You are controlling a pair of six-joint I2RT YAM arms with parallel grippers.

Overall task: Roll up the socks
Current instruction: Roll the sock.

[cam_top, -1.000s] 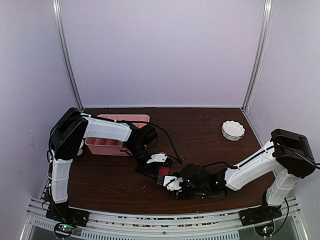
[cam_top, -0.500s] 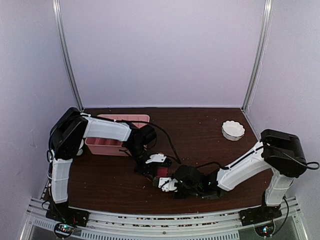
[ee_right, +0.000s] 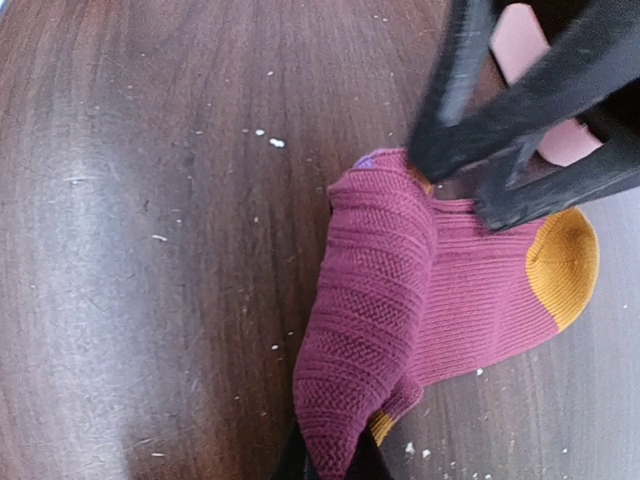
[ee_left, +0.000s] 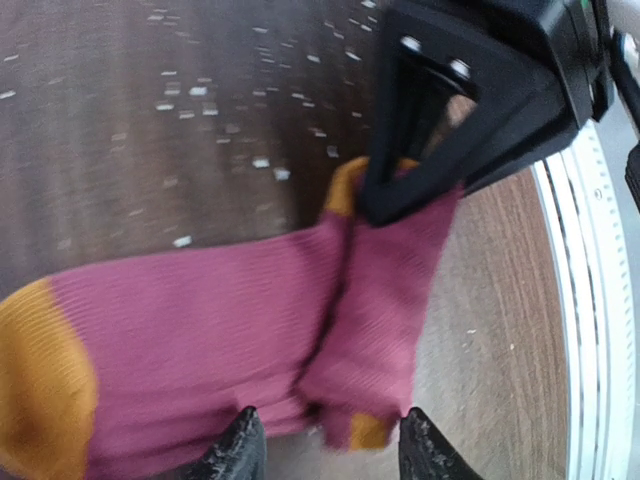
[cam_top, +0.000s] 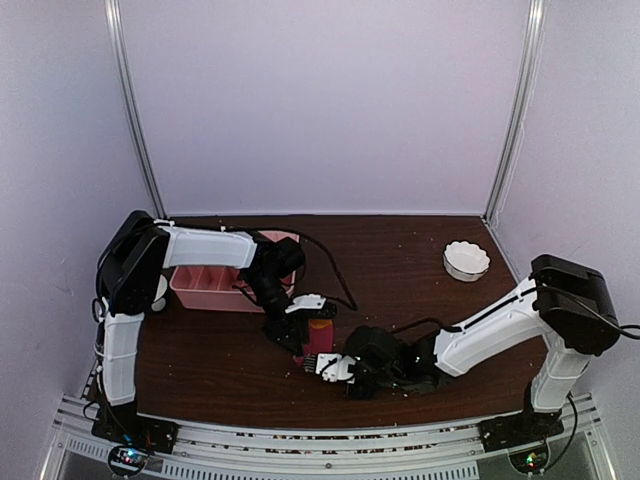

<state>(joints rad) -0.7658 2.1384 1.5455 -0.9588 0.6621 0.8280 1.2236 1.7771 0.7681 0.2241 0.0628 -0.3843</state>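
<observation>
Pinching the folded-over end of the dark red ribbed fabric sock with orange toe (ee_right: pixel 430 290), the right gripper (ee_right: pixel 330 465) is clamped, apparently anchoring the roll on the brown wooden table (ee_right: pixel 130 250). The left gripper (ee_left: pixel 330 450) hovers over the sock, jaws parted, gripping nothing.

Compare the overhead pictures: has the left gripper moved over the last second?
Yes. The left gripper has shifted left and away from the arm bases, ending nearer the pink tray.
</observation>
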